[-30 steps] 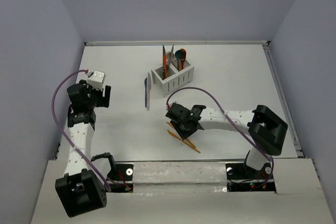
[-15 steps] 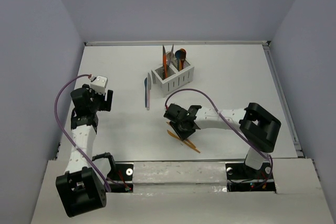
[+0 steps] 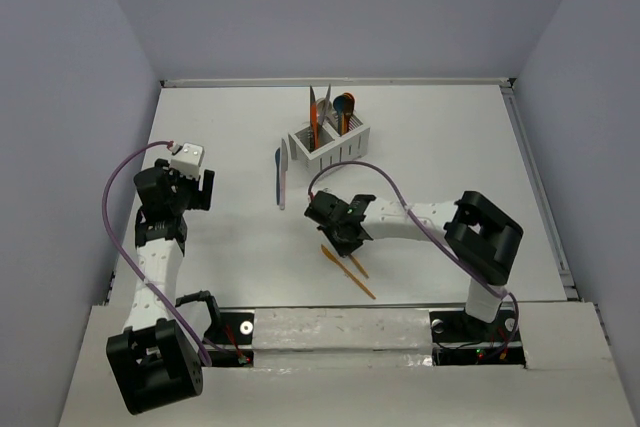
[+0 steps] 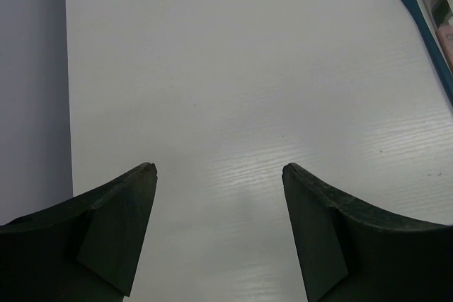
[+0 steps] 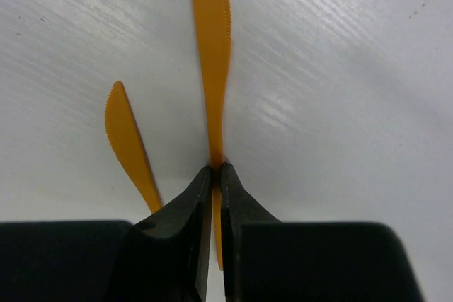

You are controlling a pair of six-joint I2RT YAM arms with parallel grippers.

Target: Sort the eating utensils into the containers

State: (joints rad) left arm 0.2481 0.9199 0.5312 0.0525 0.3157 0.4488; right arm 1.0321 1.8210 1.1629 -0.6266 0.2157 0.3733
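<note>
Now the right gripper (image 5: 216,172) has clamped onto the handle of one orange knife (image 5: 210,40); the left gripper (image 4: 219,172) stays spread wide, empty.

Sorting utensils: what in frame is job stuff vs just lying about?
Job:
- white caddy with standing utensils
- blue utensil and pale utensil lying beside it
- orange knife pinched in right gripper; second orange knife alongside

Not job:
- nothing loose, only the table
- left gripper open, idle
</note>
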